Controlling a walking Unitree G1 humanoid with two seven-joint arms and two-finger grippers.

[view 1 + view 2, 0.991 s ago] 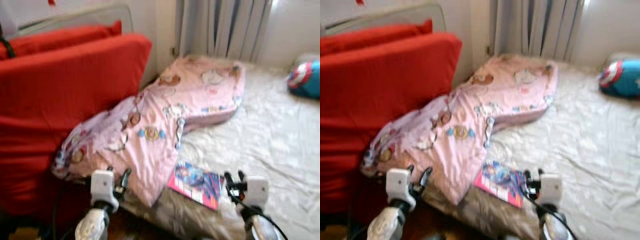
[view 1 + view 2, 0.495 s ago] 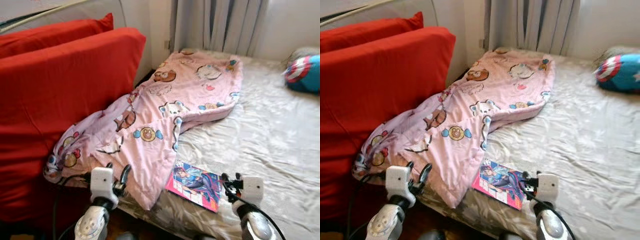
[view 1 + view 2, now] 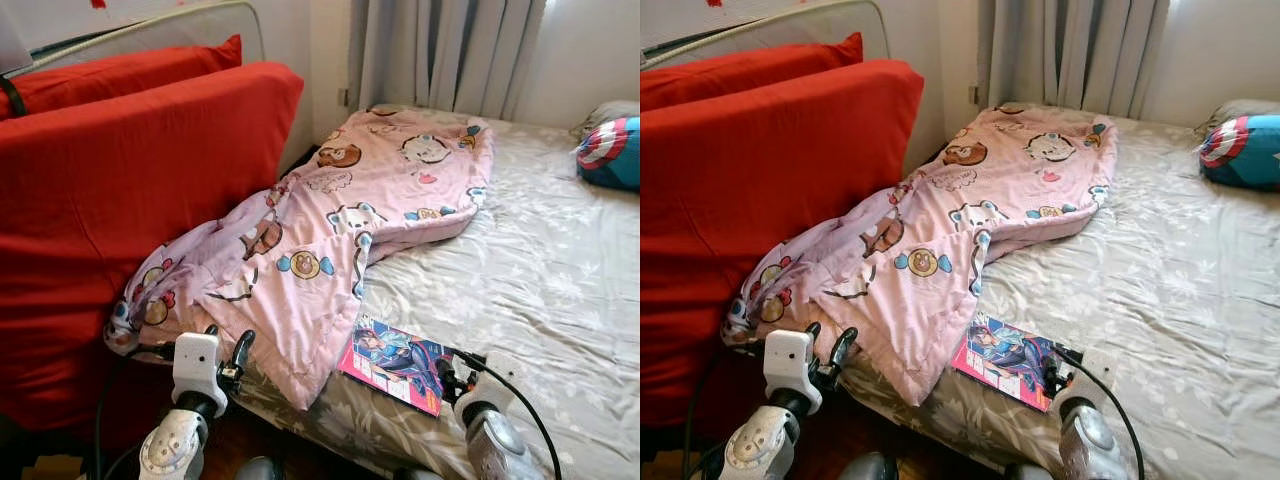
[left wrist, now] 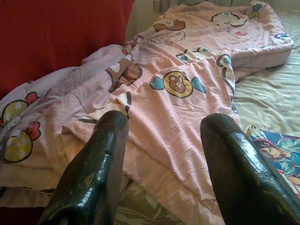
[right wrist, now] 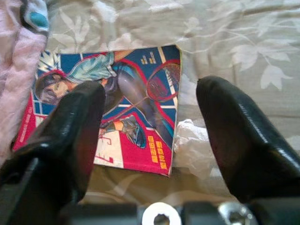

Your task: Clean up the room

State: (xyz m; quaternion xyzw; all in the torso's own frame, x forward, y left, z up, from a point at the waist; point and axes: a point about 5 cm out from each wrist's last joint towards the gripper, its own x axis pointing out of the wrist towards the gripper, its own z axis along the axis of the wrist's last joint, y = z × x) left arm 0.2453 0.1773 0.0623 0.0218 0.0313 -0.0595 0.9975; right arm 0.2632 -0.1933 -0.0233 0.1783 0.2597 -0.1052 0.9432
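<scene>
On the bed (image 3: 560, 290), near its front edge: a comic (image 3: 395, 364), flat, cover up, bright pink and blue, long axis slanting away toward the blanket (image 3: 330, 230), whose hem lies just beside or slightly over its far corner. Directly ahead of the right tool (image 5: 150, 136), fingers spread wide, straddling the comic's near right corner and a scrap of white plastic (image 5: 192, 145); clearly the closer arm, by my reading. Over by the red cushion (image 3: 130, 200): left tool (image 4: 164, 154), also parted, aimed at the rumpled blanket.
</scene>
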